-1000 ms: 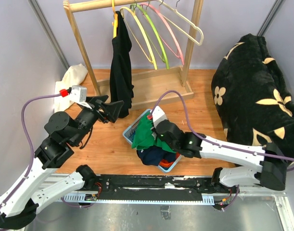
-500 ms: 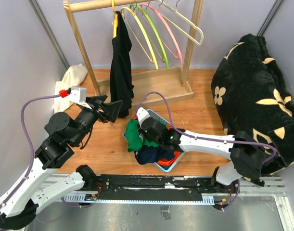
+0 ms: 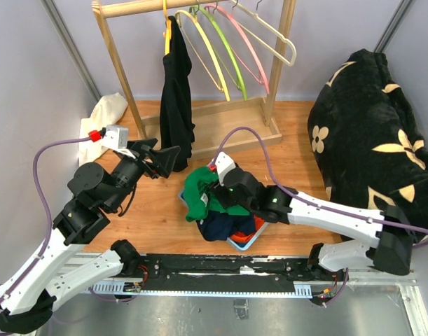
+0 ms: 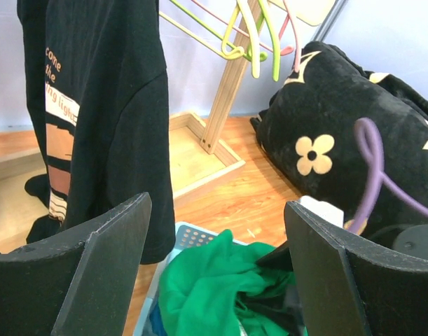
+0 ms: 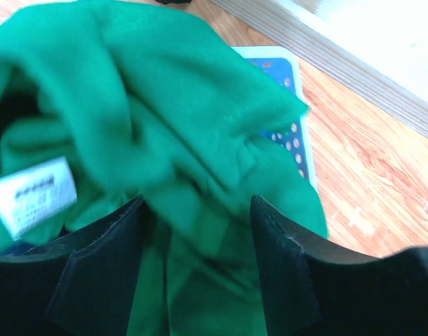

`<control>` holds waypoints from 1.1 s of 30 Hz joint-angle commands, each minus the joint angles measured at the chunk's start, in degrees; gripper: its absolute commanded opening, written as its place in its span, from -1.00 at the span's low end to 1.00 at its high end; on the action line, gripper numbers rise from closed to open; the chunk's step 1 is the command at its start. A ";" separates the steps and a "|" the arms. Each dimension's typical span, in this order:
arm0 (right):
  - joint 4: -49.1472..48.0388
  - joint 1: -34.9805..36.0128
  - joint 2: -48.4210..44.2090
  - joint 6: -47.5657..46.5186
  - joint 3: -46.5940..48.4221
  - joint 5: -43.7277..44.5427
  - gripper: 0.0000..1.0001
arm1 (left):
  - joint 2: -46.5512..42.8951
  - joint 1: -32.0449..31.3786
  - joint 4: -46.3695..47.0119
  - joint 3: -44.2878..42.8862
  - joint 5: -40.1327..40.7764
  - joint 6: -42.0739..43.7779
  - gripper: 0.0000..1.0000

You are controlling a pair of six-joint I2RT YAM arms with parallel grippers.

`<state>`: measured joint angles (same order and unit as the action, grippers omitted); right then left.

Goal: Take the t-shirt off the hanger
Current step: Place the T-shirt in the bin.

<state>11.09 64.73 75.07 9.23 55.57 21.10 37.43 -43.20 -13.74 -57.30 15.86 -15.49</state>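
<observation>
Your left claw (image 3: 166, 148) (spread wide, empty) hovers nearer the black t-shirt (image 3: 176, 98), which hangs vertically just ahead, slightly left.

Wide-spread left end effector (image 4: 215, 210), black t-shirt (image 4: 94, 105) hanging beyond, green garment (image 4: 210, 287) in blue basket (image 4: 189, 236) below

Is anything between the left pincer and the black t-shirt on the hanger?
Nothing visible. The open left pincer faces the lower part of the black t-shirt across an open gap. The basket with the green garment sits lower, to the pincer's right, off that line.
</observation>
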 commanded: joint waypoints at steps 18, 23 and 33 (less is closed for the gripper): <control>-2.79 -1.01 -10.83 -7.34 6.73 -5.79 0.47 | -0.38 -0.13 2.97 1.01 1.22 0.88 0.62; -5.84 -1.01 -3.28 -8.30 11.30 -7.55 0.57 | -1.16 -0.13 2.59 1.16 1.74 0.96 0.63; -10.00 -2.51 10.21 -8.96 16.29 -5.65 0.54 | -2.98 -0.13 2.01 1.22 3.25 2.02 0.63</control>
<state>4.21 64.71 82.11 1.02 70.04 14.66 35.16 -43.20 -12.67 -56.53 17.61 -14.63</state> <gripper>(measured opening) 0.776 0.814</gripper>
